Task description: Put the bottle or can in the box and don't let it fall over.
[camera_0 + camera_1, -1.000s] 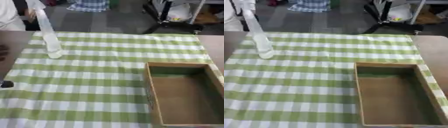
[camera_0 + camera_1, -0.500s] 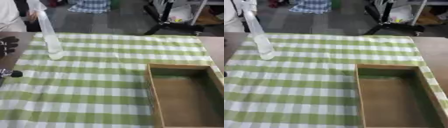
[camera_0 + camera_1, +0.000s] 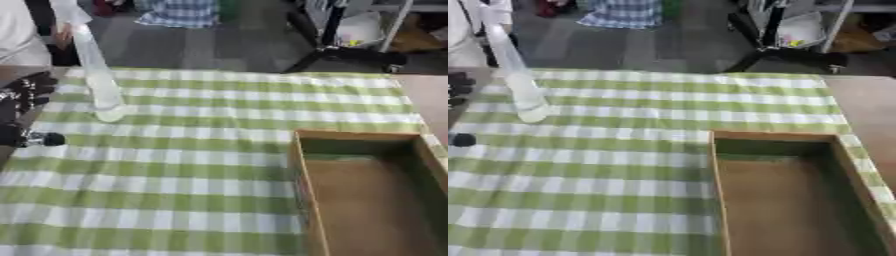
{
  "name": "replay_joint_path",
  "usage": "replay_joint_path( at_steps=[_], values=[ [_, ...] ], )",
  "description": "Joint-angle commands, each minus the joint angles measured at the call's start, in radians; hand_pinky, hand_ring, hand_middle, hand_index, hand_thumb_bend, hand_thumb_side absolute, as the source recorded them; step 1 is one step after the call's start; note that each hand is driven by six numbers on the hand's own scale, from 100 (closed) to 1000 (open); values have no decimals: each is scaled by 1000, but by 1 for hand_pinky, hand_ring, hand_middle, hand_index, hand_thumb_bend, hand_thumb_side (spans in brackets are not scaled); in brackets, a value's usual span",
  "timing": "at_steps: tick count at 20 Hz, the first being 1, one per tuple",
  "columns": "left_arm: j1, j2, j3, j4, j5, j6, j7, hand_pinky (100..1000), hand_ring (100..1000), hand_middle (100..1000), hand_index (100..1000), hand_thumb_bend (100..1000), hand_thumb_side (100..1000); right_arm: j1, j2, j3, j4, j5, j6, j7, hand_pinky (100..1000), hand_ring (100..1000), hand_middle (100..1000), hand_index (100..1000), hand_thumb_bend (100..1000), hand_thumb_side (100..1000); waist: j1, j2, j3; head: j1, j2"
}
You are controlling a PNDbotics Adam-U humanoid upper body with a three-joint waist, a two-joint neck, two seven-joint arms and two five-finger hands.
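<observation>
Step in hand: approach, pre-grasp. The clear bottle (image 3: 98,80) stands upright on the green-check cloth near the far left corner of the tabletop (image 3: 219,150), well apart from the open wooden box (image 3: 372,192), which sits at the near right corner and holds nothing visible. The left robot hand (image 3: 22,107) shows at the left edge of the tabletop, just beside the bottle but not touching it; it holds nothing, fingers are open, held out nearly straight. Right robot hand: not in either view. Next move, as judged: bring the left robot hand across to the lower body of the bottle, close round it w/o knocking it (tall, narrow, so prob. tips easily), lift, carry toward the near right corner, set it down upright inside the box. View diff.: left eye view shows more of the left robot hand, incl. a dark fingertip low at the edge; right eye view shows only slivers of it, but gives more of the box's right wall and the bare tabletop beyond the cloth's right edge.
</observation>
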Motion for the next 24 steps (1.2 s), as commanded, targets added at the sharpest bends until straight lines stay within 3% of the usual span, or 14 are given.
replay_joint_path(
  at_steps=[1,24],
  values=[
    [-35,16,9,8,-13,13,1,997,1000,953,1000,954,186,-7,-20,-7,-4,-3,-3,7,910,1000,1000,1000,100,600,1,-9,-4,6,-20],
    [-158,-19,17,40,-10,48,77,997,1000,944,1000,964,206,-28,1,1,2,19,-7,35,913,1000,1000,1000,100,600,3,35,-36,27,-43]
  ],
)
